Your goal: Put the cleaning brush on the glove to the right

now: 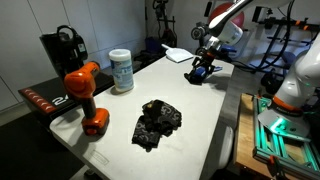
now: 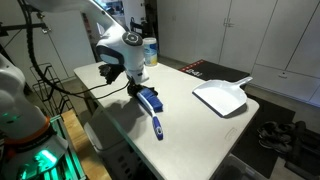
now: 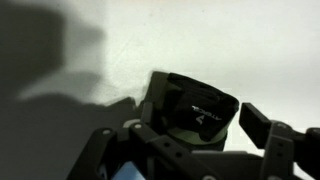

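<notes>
1. In an exterior view, the gripper [image 1: 203,69] is down at the far end of the white surface [image 1: 200,115], over the blue cleaning brush [image 1: 206,73]. The black glove [image 1: 158,122] lies crumpled well apart from it, at the near end. I judge the glove soft and uneven, so the brush may rock or slide once it is laid there. An orange drill [image 1: 88,95] and a wipes canister [image 1: 121,70] stand beside the route. I can read no print on the canister's label or on the drill.

2. In an exterior view, the brush [image 2: 151,107] shows a blue head with a thin white strip, and its slim handle tapers towards the surface's edge. A white dustpan [image 2: 222,97] lies near it. I judge the brush light and stiff (hard plastic, probably slick). I would hold it across the broad blue head, not by the thin handle, which would swing. The jaws sit at that head end. They have not pinched it yet, but I cannot tell whether the brush is resting on the surface.

3. In the wrist view, dark gripper [image 3: 195,150] parts fill the lower frame against bare white surface [image 3: 100,40], with a blue sliver at the bottom edge. The gap between the jaws is visible here, and a black item in it bears white writing.
</notes>
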